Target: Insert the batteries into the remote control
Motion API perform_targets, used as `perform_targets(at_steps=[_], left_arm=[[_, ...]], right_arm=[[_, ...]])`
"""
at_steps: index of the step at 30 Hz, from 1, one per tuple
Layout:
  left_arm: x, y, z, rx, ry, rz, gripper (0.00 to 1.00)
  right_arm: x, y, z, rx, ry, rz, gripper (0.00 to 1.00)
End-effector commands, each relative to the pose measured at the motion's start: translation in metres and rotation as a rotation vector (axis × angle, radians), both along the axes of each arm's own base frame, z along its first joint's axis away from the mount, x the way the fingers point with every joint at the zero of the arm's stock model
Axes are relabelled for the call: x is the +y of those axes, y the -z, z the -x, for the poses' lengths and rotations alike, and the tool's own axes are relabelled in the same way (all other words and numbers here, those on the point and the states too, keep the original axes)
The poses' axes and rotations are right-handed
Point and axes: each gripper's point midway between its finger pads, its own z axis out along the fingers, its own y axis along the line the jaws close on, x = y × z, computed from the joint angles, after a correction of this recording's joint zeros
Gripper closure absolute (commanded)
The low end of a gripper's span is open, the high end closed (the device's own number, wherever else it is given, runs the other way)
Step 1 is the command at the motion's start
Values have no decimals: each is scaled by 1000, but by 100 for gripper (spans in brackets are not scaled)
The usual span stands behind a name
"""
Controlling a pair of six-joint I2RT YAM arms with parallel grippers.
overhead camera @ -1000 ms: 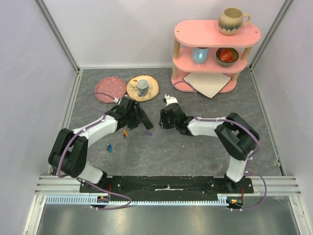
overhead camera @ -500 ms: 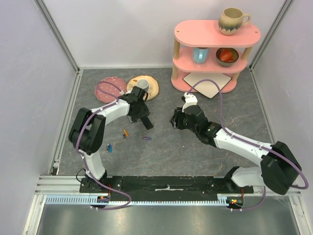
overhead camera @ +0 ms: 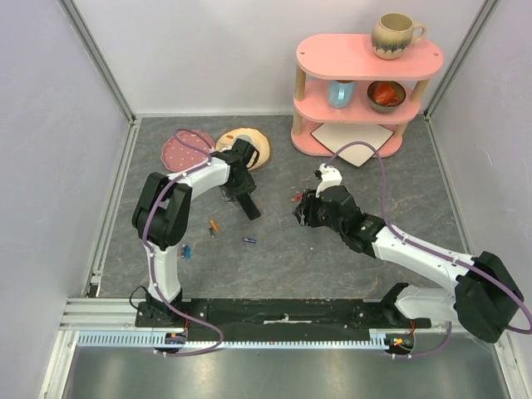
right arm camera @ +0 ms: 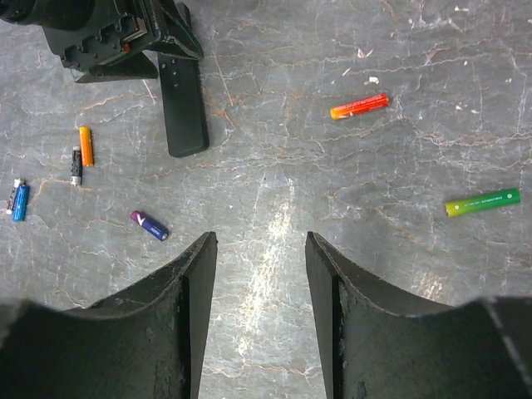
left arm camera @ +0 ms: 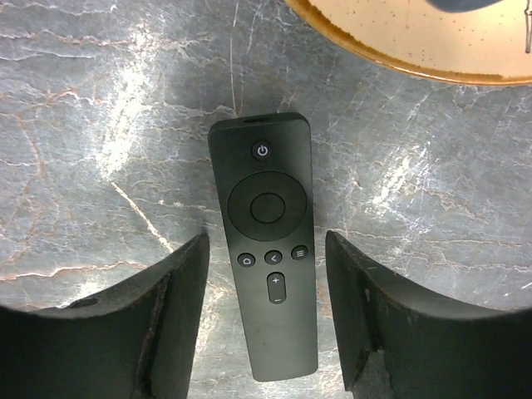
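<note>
The black remote control (left arm camera: 268,249) lies flat on the grey table, buttons up. My left gripper (left arm camera: 266,243) hangs over it, open, with one finger on each side of its lower half and not touching it. In the top view the remote control (overhead camera: 248,206) sticks out from under the left gripper (overhead camera: 240,188). My right gripper (right arm camera: 260,243) is open and empty above bare table. Batteries lie loose: red-orange (right arm camera: 359,105), green (right arm camera: 482,202), purple-blue (right arm camera: 150,224), orange (right arm camera: 86,145), a dark one (right arm camera: 76,165) and blue (right arm camera: 17,199).
A tan plate (overhead camera: 257,152) holding a grey mug and a pink plate (overhead camera: 184,151) lie just behind the left gripper. A pink shelf (overhead camera: 366,91) with mugs and a bowl stands at the back right, over a white board (overhead camera: 353,141).
The left arm has swung back so that its gripper sits over the remote. The right arm has stretched out to the right, and its gripper has pulled away from the remote.
</note>
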Motion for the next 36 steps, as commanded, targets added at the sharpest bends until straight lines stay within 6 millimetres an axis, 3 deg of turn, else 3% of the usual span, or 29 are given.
perform_targets(at_steps=[1, 6, 10, 14, 15, 17, 18, 21, 22, 24, 25, 27, 28, 29, 30, 31, 32, 33, 35, 36], left_arm=[[16, 12, 6, 48, -5, -117, 40], [24, 23, 15, 107, -9, -165, 50], [23, 20, 14, 99, -7, -159, 77], [19, -19, 3, -1, 2, -125, 94], [18, -41, 1, -52, 6, -98, 97], [14, -68, -2, -118, 24, -59, 98], [14, -95, 1, -177, 25, -23, 98], [12, -123, 13, -241, 43, 51, 98], [7, -148, 20, -297, 65, 115, 98], [2, -157, 31, -367, 99, 198, 98], [-7, -186, 44, -449, 160, 296, 98], [-20, -189, 53, -570, 233, 415, 98], [-31, -200, 67, -605, 300, 508, 98], [-31, -193, 85, -640, 331, 560, 98], [-39, -219, 85, -777, 374, 642, 98], [-45, -230, 96, -831, 411, 726, 98], [-41, -219, 111, -858, 428, 762, 98], [-42, -244, 117, -982, 466, 814, 98], [-40, -246, 135, -1026, 513, 855, 98], [-40, -252, 140, -1056, 538, 862, 98]], right_arm=[[5, -4, 3, 1, -8, -37, 45], [7, -15, 2, -17, -13, -59, 45], [6, -21, 3, -26, -12, -68, 45], [5, -34, 4, -38, -12, -79, 45], [6, -38, 4, -44, -14, -84, 45], [6, -50, 2, -55, -14, -90, 44], [5, -55, 2, -67, -15, -91, 44], [6, -71, 0, -92, -17, -94, 44], [5, -73, 0, -96, -18, -91, 44], [5, -82, 0, -124, -32, -92, 44], [11, -86, 2, -145, -67, -120, 42], [16, -96, 8, -186, -108, -173, 36], [18, -99, 10, -198, -116, -216, 34], [24, -104, 17, -188, -153, -256, 27], [28, -108, 22, -177, -181, -285, 24], [33, -114, 26, -160, -209, -322, 22], [43, -115, 37, -129, -285, -352, 18], [50, -118, 45, -113, -332, -383, 17], [62, -128, 56, -93, -393, -493, 11], [68, -144, 64, -119, -451, -567, 10]])
